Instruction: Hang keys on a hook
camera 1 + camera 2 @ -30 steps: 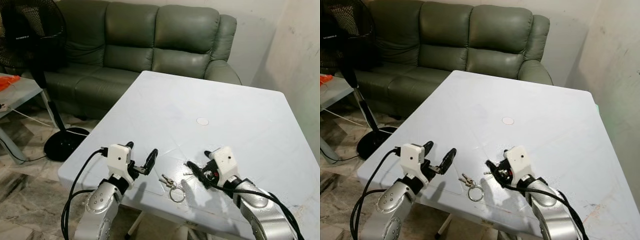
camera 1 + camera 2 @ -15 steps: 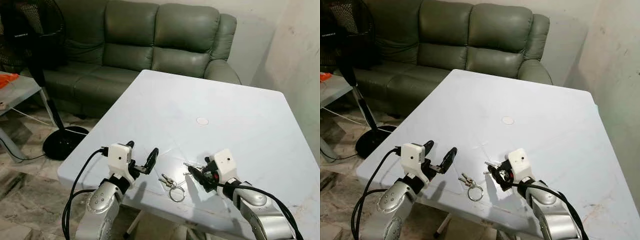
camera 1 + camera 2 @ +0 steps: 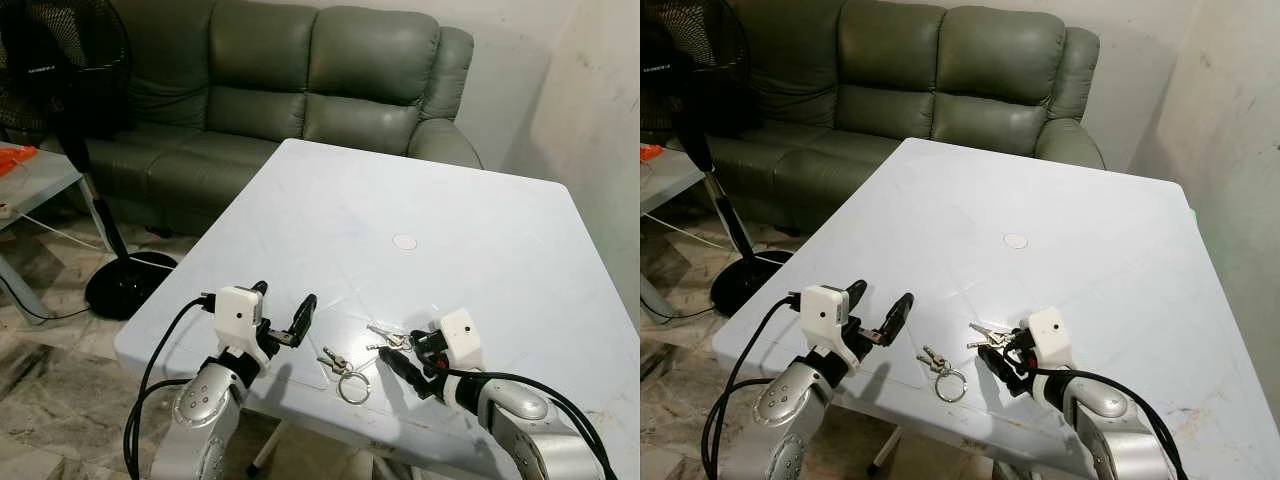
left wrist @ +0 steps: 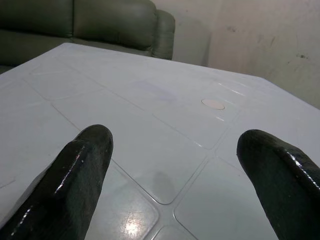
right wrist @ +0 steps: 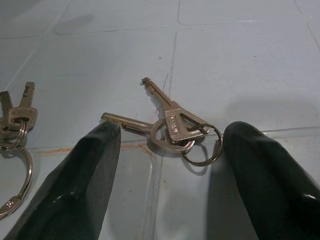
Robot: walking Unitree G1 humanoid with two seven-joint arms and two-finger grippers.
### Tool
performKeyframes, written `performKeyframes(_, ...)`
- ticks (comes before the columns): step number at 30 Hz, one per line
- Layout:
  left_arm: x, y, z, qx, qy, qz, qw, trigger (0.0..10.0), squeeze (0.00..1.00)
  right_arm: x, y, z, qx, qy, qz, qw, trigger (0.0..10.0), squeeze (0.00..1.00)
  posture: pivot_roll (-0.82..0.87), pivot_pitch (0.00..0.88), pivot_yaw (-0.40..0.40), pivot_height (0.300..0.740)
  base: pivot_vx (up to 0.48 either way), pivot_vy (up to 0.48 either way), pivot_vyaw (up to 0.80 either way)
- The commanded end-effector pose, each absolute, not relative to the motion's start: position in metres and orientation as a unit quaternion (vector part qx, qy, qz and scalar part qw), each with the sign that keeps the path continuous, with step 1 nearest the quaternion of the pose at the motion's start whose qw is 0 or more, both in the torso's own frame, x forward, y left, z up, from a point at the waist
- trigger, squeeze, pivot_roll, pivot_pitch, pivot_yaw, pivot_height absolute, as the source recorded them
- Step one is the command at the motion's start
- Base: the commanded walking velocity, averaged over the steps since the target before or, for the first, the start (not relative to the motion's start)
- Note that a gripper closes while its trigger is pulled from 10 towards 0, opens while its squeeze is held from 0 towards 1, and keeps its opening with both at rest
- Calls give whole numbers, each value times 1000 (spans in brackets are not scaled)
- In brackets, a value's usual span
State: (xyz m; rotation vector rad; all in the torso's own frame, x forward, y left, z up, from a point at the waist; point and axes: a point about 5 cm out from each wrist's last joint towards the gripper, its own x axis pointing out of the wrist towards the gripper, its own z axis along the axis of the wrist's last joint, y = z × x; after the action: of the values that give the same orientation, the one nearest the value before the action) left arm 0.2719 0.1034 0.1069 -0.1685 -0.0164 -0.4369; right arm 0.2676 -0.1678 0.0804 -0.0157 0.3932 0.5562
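Lying flat on the surface (image 3: 480, 215) squarely between the spread fingers of the right gripper (image 5: 165, 165), the small key bunch (image 5: 167, 127) points its blades away from it, far nearer than the idle, open left gripper (image 3: 283, 317).

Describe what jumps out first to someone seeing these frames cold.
Two bunches of small metal keys lie near the front edge of the pale blue plastic table: one bunch between the right gripper's open black fingers, another on a large ring beside it. The left gripper hovers open over the table's front-left corner.
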Motion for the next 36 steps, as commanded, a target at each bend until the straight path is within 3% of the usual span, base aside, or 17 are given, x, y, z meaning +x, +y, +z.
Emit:
performKeyframes(1,272,104,109,-81,-11,-217,973,10000,0,267,-171,85,-8,183,273,944,10000,0,27,23,-50,740,0,0,0)
performKeyframes(5,272,104,110,-83,-11,-216,973,10000,0,266,-171,86,-8,180,274,945,10000,0,28,24,-51,740,0,0,0)
performKeyframes(6,272,105,110,-82,-11,-215,973,10000,0,266,-171,86,-2,179,275,945,8118,0,28,24,-51,740,0,0,0)
performKeyframes(7,272,105,110,-82,-11,-214,973,10000,0,266,-171,86,3,179,275,945,8118,0,28,24,-51,740,0,0,0)
performKeyframes(8,272,105,111,-83,-11,-213,973,10000,0,266,-171,87,3,174,275,946,2745,0,29,25,-50,740,0,0,0)
performKeyframes(9,272,105,111,-82,-11,-213,973,10000,0,265,-171,88,2,165,279,946,0,0,29,25,-50,740,0,0,0)
performKeyframes(21,273,105,111,-84,-10,-213,973,10000,0,264,-169,89,0,156,287,945,0,0,31,22,-51,740,0,0,0)
performKeyframes(22,273,105,111,-84,-10,-213,973,10000,0,265,-170,88,-5,160,283,946,3608,0,31,22,-51,740,0,0,0)
performKeyframes(23,272,105,111,-85,-10,-213,973,10000,0,266,-171,87,-9,165,277,946,10000,0,31,22,-51,740,0,0,0)
performKeyframes(27,273,105,111,-84,-10,-213,973,10000,0,266,-171,87,-8,163,277,947,10000,0,31,23,-50,740,0,0,0)
performKeyframes(28,273,105,111,-85,-10,-213,973,10000,0,266,-171,87,-6,161,277,947,8745,0,31,23,-50,740,0,0,0)
performKeyframes(29,273,105,111,-85,-10,-212,974,10000,0,266,-171,87,-8,160,277,947,8745,0,31,23,-50,740,0,0,0)
performKeyframes(30,273,105,111,-85,-10,-212,974,10000,0,265,-171,87,-5,160,276,948,8039,0,31,23,-50,740,0,0,0)
performKeyframes(31,273,105,111,-85,-9,-212,974,10000,0,266,-171,87,1,158,275,948,2392,0,33,21,-51,740,0,0,0)
performKeyframes(32,273,105,111,-85,-10,-212,973,10000,0,266,-171,87,1,158,275,948,0,0,33,21,-51,740,0,0,0)
performKeyframes(36,273,105,111,-85,-10,-212,973,10000,0,267,-172,89,-8,151,269,951,0,0,33,21,-51,740,0,0,0)
